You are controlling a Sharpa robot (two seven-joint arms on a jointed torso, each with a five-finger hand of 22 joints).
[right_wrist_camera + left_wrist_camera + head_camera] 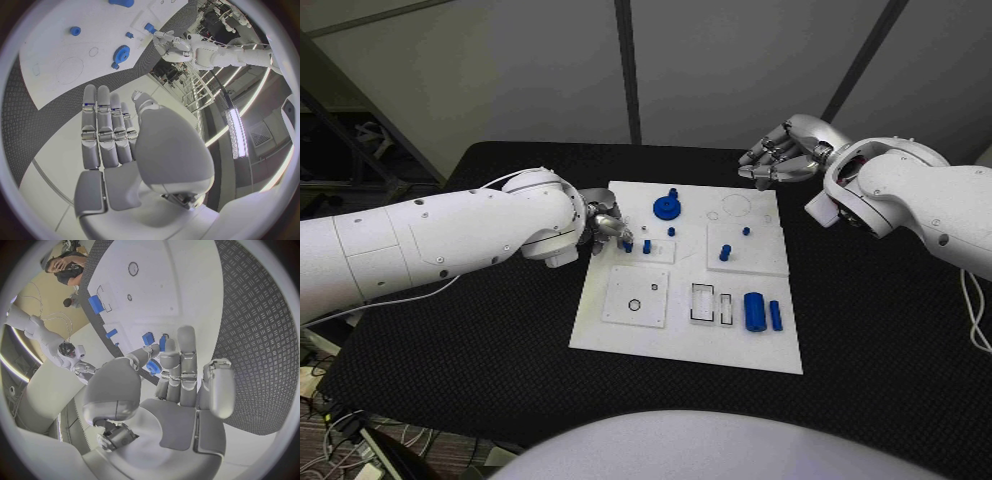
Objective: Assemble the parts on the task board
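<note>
Reaching at the white board's left edge, left hand has fingers around a small blue peg, grip unclear | right hand open, empty, hovering past far corner | tip: go slow, keep peg straight.

The left hand perhaps hides a small part beneath.

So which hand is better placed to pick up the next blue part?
Probably the left hand: it is at the board's left edge, fingers beside small blue pegs. The right hand hovers beyond the far corner, holding nothing.
</note>
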